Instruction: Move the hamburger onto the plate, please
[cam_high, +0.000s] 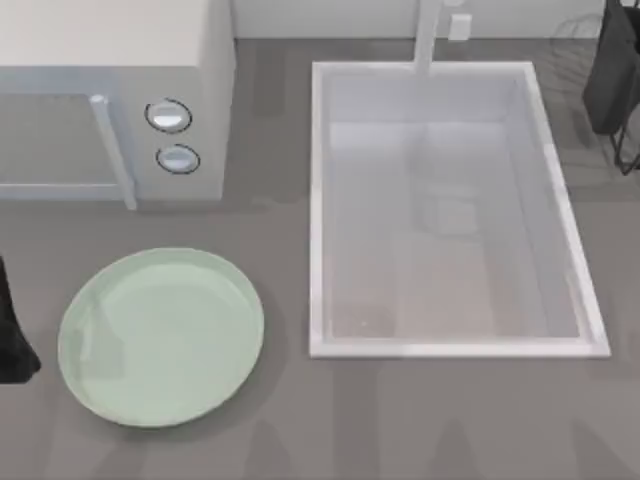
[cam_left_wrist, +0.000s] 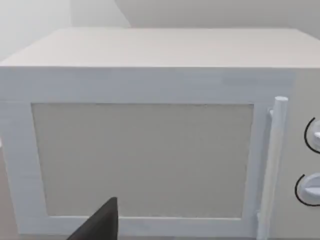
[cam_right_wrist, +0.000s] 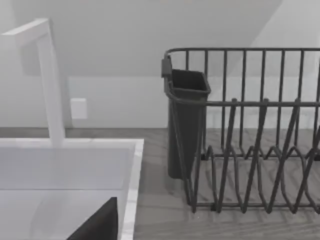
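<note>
Plate bare on bench | hamburger not located; judged possibly shut inside microwave faced by left claw | claw states cannot be told | task judged unstarted: fetching and placing left

Left arm sits at the far left edge of the worktop in the top view, just a dark slice of it in frame. One dark finger of the left gripper pokes into the left wrist view, and one of the right gripper into the right wrist view; jaw state unreadable on both.
</note>
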